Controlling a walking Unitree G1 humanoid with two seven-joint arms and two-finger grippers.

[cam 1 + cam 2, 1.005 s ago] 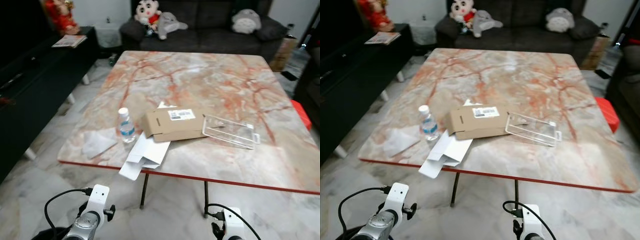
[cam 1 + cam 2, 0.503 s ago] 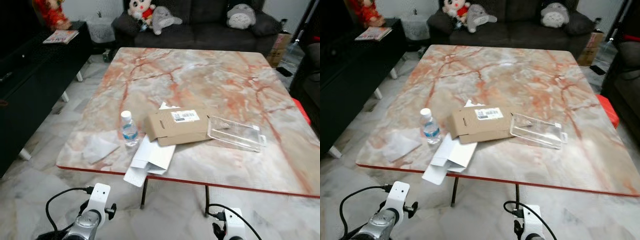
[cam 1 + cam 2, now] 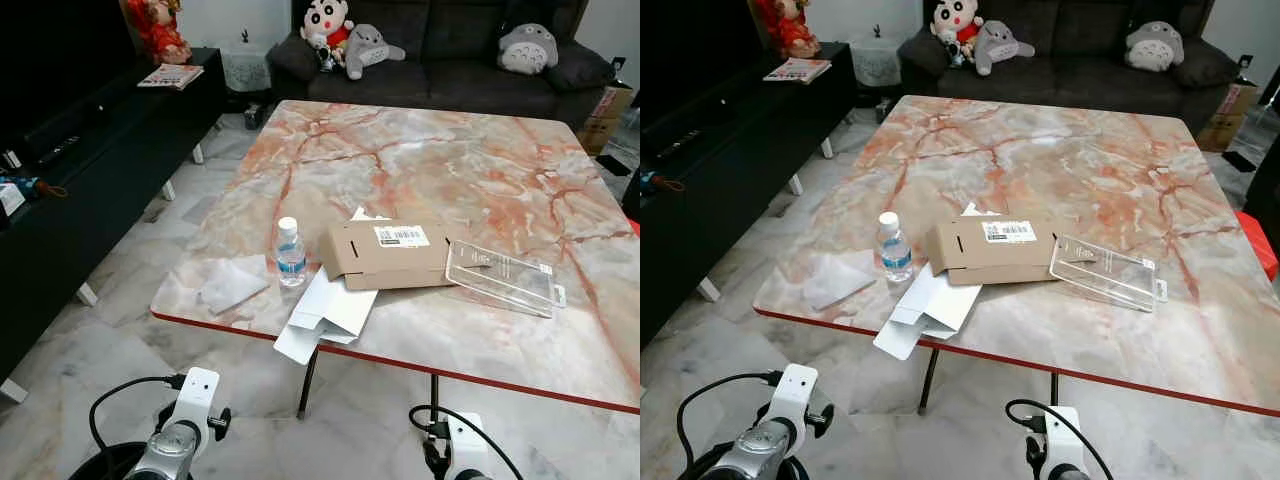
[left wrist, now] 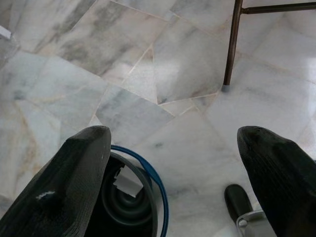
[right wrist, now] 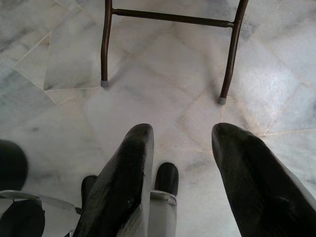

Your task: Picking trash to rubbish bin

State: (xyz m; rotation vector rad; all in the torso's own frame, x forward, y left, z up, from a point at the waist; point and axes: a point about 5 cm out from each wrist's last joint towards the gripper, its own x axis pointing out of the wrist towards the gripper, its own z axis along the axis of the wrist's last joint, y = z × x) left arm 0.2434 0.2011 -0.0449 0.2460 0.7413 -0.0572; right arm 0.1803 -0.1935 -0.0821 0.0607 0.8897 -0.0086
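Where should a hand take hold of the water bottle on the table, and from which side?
Probably around the water bottle's body just under the cap, coming in from the table's near edge. It stands upright, with the cardboard box close on its right and white paper lying in front.

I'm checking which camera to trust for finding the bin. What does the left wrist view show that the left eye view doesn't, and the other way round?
Left wrist view: the left gripper with fingers wide apart, hanging above a dark round bin with a blue rim and white paper inside.

Left eye view: the marble table carrying a water bottle, cardboard box, clear plastic tray and white paper.

Both: the pale marble floor and a table leg.
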